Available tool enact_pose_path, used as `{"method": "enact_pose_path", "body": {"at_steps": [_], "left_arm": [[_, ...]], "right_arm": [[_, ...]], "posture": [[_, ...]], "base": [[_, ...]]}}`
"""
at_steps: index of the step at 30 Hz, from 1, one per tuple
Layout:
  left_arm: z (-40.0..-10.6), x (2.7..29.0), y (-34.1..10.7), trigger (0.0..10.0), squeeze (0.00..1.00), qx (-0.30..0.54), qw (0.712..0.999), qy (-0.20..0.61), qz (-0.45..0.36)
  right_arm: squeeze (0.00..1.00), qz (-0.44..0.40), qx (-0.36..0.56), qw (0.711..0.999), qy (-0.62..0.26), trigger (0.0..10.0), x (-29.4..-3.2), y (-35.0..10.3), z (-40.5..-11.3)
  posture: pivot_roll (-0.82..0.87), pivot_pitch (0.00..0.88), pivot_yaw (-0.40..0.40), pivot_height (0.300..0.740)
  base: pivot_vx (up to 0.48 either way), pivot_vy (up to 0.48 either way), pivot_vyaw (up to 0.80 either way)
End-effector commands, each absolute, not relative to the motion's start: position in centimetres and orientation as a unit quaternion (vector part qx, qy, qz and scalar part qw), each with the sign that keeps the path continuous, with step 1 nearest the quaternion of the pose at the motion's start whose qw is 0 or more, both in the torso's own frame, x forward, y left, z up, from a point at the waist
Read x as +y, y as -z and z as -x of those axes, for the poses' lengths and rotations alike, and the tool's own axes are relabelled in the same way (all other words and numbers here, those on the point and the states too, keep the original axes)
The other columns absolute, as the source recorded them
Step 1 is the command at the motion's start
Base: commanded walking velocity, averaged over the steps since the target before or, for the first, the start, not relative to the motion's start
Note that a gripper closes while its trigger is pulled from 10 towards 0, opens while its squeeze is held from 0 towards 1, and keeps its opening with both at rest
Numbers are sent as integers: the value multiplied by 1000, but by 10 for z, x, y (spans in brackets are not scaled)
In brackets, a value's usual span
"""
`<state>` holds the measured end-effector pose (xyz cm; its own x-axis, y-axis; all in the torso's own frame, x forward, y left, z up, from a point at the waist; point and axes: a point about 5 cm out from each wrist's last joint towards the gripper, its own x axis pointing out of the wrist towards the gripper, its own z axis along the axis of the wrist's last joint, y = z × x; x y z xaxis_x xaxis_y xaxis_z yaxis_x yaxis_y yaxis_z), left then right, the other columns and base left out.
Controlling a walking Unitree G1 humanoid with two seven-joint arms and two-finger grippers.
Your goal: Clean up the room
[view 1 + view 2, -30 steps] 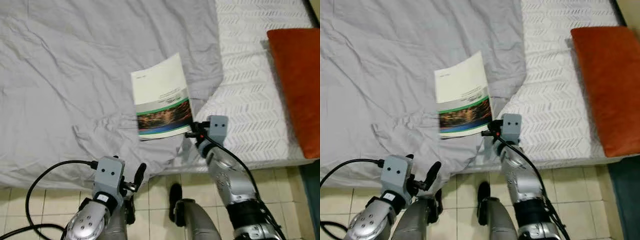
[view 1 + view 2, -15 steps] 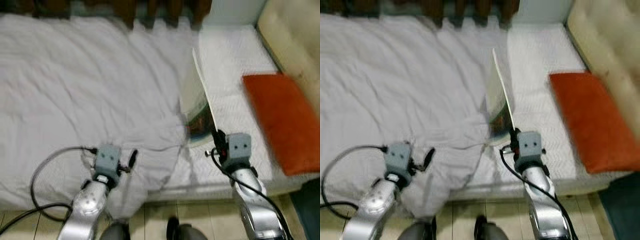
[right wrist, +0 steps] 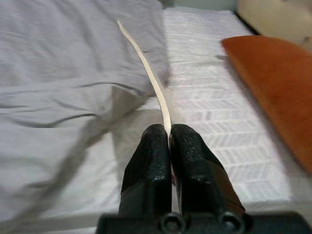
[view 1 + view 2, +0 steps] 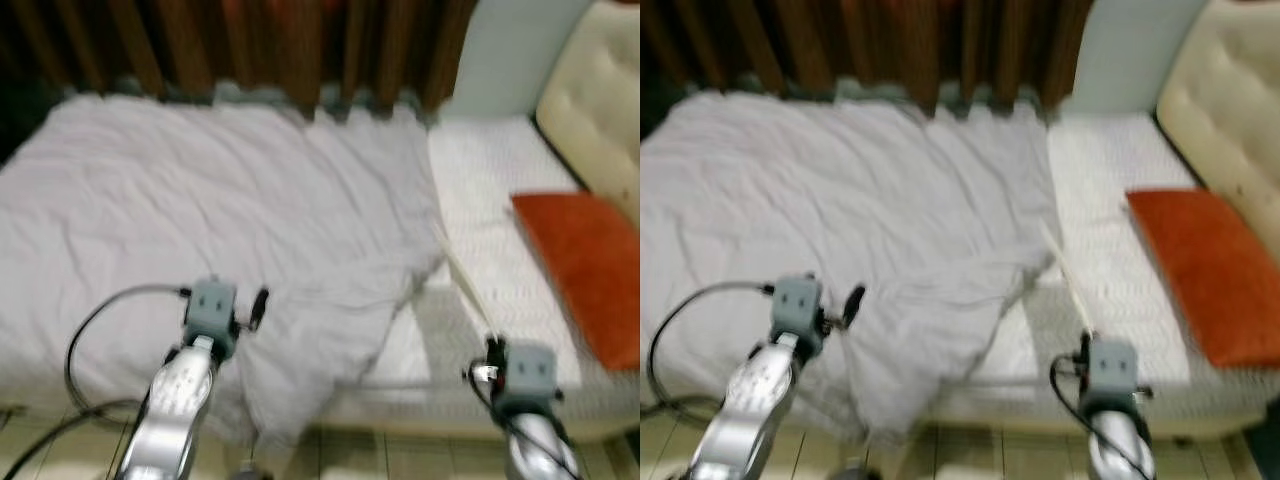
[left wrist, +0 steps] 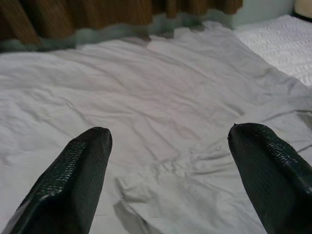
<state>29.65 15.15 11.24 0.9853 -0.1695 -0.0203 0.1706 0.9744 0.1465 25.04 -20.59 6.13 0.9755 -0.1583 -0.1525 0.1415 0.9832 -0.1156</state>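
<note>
My right gripper (image 3: 169, 141) is shut on a thin booklet (image 3: 146, 66), held edge-on above the bed. In the eye views the booklet (image 4: 462, 283) rises as a pale sliver from my right gripper (image 4: 490, 345) near the bed's front edge. My left gripper (image 5: 170, 161) is open over the rumpled grey blanket (image 5: 161, 92), with nothing between its fingers; in the left eye view the left gripper (image 4: 258, 300) sits at the lower left.
The grey blanket (image 4: 220, 190) covers most of the bed; a white patterned sheet (image 4: 490, 180) shows at the right. An orange cushion (image 4: 580, 270) lies at the far right beside a cream padded headboard (image 4: 595, 70). A brown curtain hangs behind. Tiled floor (image 4: 360, 460) lies below.
The camera has tilted up, showing most of the bed and the curtain. My right gripper has lifted the booklet off the blanket and turned it edge-on.
</note>
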Motion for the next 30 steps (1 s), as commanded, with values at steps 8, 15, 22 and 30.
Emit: {"method": "enact_pose_path", "body": {"at_steps": [8, 15, 22, 30], "left_arm": [[-301, 141, -103, 10000, 0, 13, 995, 89, -43], [-302, 148, -96, 10000, 0, 17, 995, 90, -49], [-302, 150, -93, 10000, 0, 17, 995, 89, -49], [-301, 148, -91, 10000, 0, 13, 993, 84, -86]], "right_arm": [[0, 59, 36, 996, 65, 10000, -202, -82, -272], [0, 63, 36, 995, 61, 10000, -200, -80, -268], [0, 69, 23, 996, 42, 10000, -198, -85, -274], [0, 50, 13, 998, 20, 10000, -189, -89, -282]], "posture": [[22, 0, -40, 740], [9, 0, -57, 740], [8, 0, -62, 740], [23, 0, -64, 740]], "base": [[0, -449, 0], [35, -426, 0], [252, -406, 0], [199, -218, 0]]}}
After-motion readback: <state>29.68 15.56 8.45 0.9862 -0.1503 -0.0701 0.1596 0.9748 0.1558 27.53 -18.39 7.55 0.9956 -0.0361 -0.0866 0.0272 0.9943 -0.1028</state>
